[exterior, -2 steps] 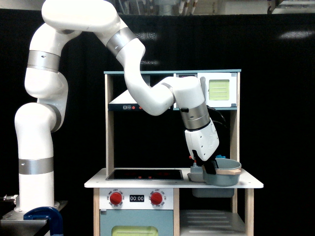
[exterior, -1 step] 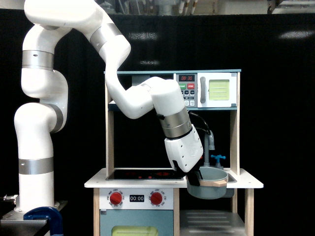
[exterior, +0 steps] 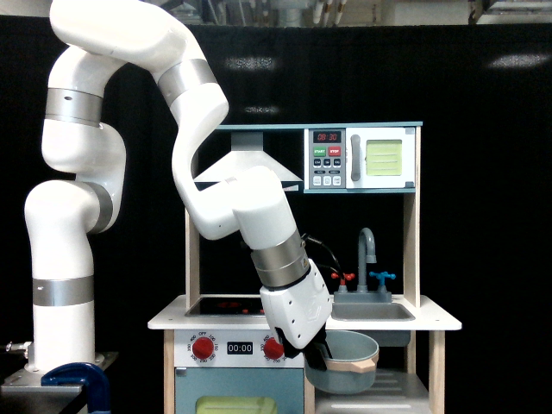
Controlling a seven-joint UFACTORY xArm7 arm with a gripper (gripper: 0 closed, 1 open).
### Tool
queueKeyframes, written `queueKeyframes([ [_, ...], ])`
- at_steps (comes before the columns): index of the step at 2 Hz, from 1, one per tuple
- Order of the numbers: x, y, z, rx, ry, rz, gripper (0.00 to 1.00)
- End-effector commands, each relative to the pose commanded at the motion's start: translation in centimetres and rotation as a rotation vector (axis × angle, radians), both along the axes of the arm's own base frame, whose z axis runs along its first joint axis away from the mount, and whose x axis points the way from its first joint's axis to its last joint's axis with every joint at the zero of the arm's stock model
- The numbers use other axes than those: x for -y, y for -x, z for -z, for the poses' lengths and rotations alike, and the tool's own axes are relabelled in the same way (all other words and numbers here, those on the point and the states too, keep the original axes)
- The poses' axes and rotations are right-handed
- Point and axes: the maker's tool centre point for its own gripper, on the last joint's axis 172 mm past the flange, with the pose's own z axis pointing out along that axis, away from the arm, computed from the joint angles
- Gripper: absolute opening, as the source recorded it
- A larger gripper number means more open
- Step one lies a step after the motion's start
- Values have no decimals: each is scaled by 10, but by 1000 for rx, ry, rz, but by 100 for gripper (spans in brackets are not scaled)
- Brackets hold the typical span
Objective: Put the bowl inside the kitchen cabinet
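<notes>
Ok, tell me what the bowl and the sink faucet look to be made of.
The bowl: likely plastic or glazed ceramic, a smooth matte grey-blue with a pale tan band; the view leaves it open. The sink faucet: probably painted wood or plastic, an even dull grey with no metallic shine, as on a toy.

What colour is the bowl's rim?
Grey-blue, like the bowl; exterior view.

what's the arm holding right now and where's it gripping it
The gripper holds the bowl, its fingers clamped on the rim at the side toward the exterior view's left.
</notes>
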Motion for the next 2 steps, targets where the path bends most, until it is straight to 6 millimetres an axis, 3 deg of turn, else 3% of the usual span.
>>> queueKeyframes([
  [1, -55, -31, 61, 0, 0, 0, 0],
  [2, -132, -68, 89, 0, 0, 0, 0],
])
